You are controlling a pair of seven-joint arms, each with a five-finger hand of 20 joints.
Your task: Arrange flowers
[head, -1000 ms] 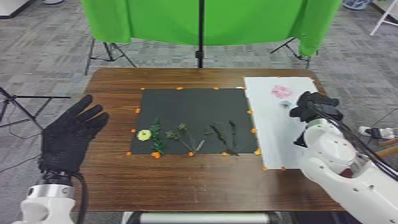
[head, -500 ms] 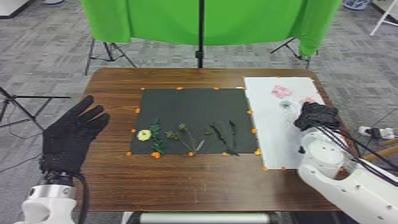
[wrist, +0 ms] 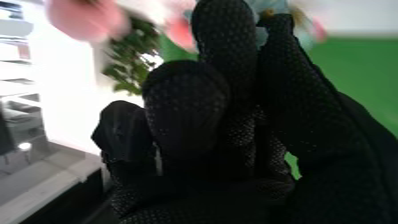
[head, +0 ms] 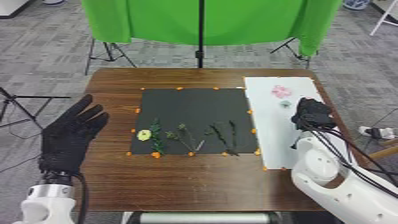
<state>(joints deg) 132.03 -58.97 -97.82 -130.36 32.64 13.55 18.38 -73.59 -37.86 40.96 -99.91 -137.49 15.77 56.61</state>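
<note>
Head view: we see the left hand (head: 69, 137) by the table's (head: 169, 185) left edge, fingers straight and spread, holding nothing. Our right hand (head: 313, 114) is over the white sheet (head: 274, 140), near a pink flower (head: 282, 91); a yellow flower (head: 144, 134) lies on the dark mat (head: 195, 105).

Right wrist view: pink petals (wrist: 87, 19) and green leaves (wrist: 131, 52) show beyond the right hand (wrist: 204, 135); we cannot tell how open it is or what it holds.

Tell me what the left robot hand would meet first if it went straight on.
Probably nothing on the table. The left robot hand points forward and slightly right, passing left of the yellow flower; beyond the table, the green cloth looks roughly in line, though height and depth are unclear.
</note>
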